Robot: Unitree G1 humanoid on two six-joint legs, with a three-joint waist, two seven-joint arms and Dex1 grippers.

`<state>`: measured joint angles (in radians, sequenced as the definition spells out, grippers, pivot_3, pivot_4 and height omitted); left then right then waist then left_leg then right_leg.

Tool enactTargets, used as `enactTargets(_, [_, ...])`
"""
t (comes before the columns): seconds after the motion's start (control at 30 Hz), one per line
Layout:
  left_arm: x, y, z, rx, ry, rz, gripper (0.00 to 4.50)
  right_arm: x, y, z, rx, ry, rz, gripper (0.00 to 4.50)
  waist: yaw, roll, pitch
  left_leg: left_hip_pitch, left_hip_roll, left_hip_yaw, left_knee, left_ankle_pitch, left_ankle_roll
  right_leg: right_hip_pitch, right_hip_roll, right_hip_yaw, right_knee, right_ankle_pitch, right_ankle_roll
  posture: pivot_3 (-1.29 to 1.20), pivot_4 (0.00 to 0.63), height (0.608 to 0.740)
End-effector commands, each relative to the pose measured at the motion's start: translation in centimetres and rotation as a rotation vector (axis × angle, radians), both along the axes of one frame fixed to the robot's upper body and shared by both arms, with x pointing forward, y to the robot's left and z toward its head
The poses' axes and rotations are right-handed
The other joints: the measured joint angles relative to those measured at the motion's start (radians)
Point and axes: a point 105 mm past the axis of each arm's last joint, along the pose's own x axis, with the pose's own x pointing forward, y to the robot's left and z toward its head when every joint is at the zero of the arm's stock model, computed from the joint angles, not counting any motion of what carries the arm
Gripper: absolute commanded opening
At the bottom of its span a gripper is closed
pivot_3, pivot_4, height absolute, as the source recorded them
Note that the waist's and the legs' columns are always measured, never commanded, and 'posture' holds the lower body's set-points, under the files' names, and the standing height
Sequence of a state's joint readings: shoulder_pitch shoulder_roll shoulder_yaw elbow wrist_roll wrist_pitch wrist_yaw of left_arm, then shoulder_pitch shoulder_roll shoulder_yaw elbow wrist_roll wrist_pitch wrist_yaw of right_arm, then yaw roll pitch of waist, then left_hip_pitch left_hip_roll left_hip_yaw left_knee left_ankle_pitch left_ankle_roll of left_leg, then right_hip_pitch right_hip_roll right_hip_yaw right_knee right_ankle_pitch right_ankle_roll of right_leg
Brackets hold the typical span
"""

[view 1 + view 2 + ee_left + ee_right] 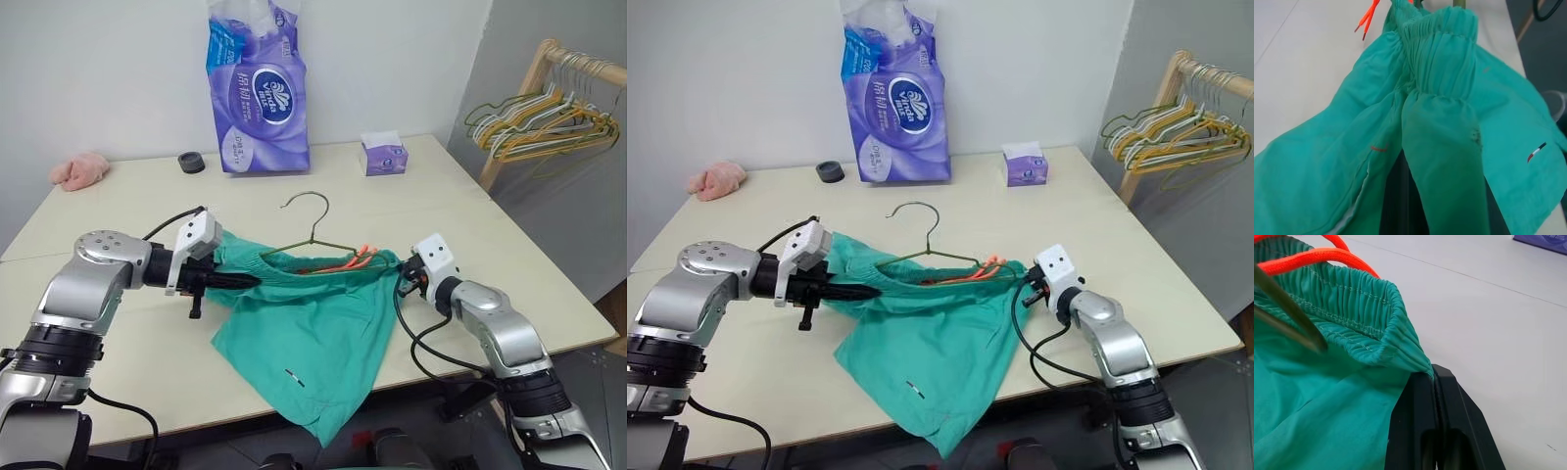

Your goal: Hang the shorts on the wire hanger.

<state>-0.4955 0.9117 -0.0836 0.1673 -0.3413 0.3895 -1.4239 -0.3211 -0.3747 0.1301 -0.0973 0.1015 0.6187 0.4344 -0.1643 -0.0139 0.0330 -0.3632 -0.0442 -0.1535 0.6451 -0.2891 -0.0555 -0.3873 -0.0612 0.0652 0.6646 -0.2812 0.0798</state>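
Note:
The teal-green shorts [313, 333] lie stretched across the middle of the table, one leg hanging over the front edge. The wire hanger [313, 217] stands up with its hook well above the table, and its lower frame [1288, 316] runs inside the gathered waistband beside the orange drawstring [357, 258]. My left gripper [251, 281] is shut on the waistband's left side; in the left wrist view the cloth [1440, 147] drapes over the fingers. My right gripper [403, 278] is shut on the waistband's right corner [1400, 357], where its black fingers [1422, 426] pinch the fold.
A purple pack of tissue rolls [257, 93], a small tissue box [382, 155], a black round object [192, 163] and a pink cloth [80, 171] stand along the table's far side. A wooden rack with several bunched hangers [544, 122] is off the table at the right.

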Motion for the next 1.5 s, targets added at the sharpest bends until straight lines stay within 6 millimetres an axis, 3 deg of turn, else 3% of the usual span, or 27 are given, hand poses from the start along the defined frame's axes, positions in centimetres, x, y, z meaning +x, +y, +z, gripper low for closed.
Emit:
enactTargets(0.03, [1.5, 1.0, 1.2, 0.019, -0.094, 0.067, 0.00, 0.1, -1.5, 1.7, -0.033, -0.066, -0.031, 0.02, 0.001, 0.000, 0.000, 0.000, 0.000, 0.000, 0.000, 0.000, 0.000, 0.000, 0.000, 0.000, 0.000, 0.000, 0.000, -0.13, 0.000, 0.740])
enactTargets(0.3, [1.7, -0.4, 2.7, -0.122, -0.074, 0.076, 0.00, -0.6, -1.1, 1.1, -0.041, -0.053, -0.007, 0.02, -0.004, 0.000, 0.000, 0.000, 0.000, 0.000, 0.000, 0.000, 0.000, 0.000, 0.000, 0.000, 0.000, 0.000, 0.000, -0.14, 0.000, 0.740])
enactTargets(0.6, [-0.2, -0.2, 1.4, -0.045, 0.004, 0.003, 0.00, -0.4, -1.2, 1.4, -0.040, -0.058, -0.008, 0.02, -0.001, 0.000, 0.000, 0.000, 0.000, -0.002, 0.000, 0.000, 0.000, 0.000, 0.000, 0.000, 0.000, 0.000, 0.000, -0.13, 0.000, 0.740])
enactTargets(0.93, [1.6, 0.7, 0.5, 0.026, -0.083, 0.080, 0.00, -1.0, -0.3, 2.5, -0.075, -0.104, 0.084, 0.02, -0.002, 0.000, 0.000, 0.000, 0.000, -0.002, 0.000, 0.000, 0.000, 0.000, 0.000, 0.000, 0.000, 0.000, 0.000, -0.14, 0.000, 0.740])
enactTargets(1.13, [0.4, 0.9, -0.8, 0.088, -0.033, 0.034, 0.00, -1.9, -0.7, 4.4, -0.173, -0.162, 0.171, 0.02, -0.001, 0.000, 0.000, 0.000, 0.000, -0.002, 0.000, 0.000, 0.001, 0.000, 0.000, 0.000, 0.000, 0.000, 0.000, -0.15, 0.000, 0.740])
enactTargets(1.33, [0.5, 0.5, -1.2, 0.095, -0.038, 0.027, 0.00, -2.1, -0.6, 7.1, -0.308, -0.230, 0.295, 0.02, -0.002, 0.000, 0.000, 0.000, 0.000, -0.002, 0.000, -0.001, 0.002, 0.000, 0.000, -0.001, -0.001, 0.000, 0.000, -0.16, 0.000, 0.740])
enactTargets(1.43, [0.7, 0.1, -1.4, 0.095, -0.049, 0.022, 0.00, -2.0, 0.4, 7.9, -0.356, -0.244, 0.362, 0.02, -0.003, 0.000, 0.000, 0.000, 0.000, -0.001, 0.000, -0.001, 0.002, 0.001, 0.000, -0.001, -0.001, 0.000, 0.000, -0.17, 0.000, 0.740])
enactTargets(1.5, [1.1, -0.7, -1.6, 0.093, -0.071, 0.012, 0.00, -1.9, 2.5, 8.6, -0.411, -0.279, 0.449, 0.02, -0.003, 0.000, 0.000, 0.000, 0.000, -0.002, 0.000, -0.001, 0.002, 0.001, 0.000, -0.001, -0.001, 0.000, 0.000, -0.17, 0.000, 0.740])
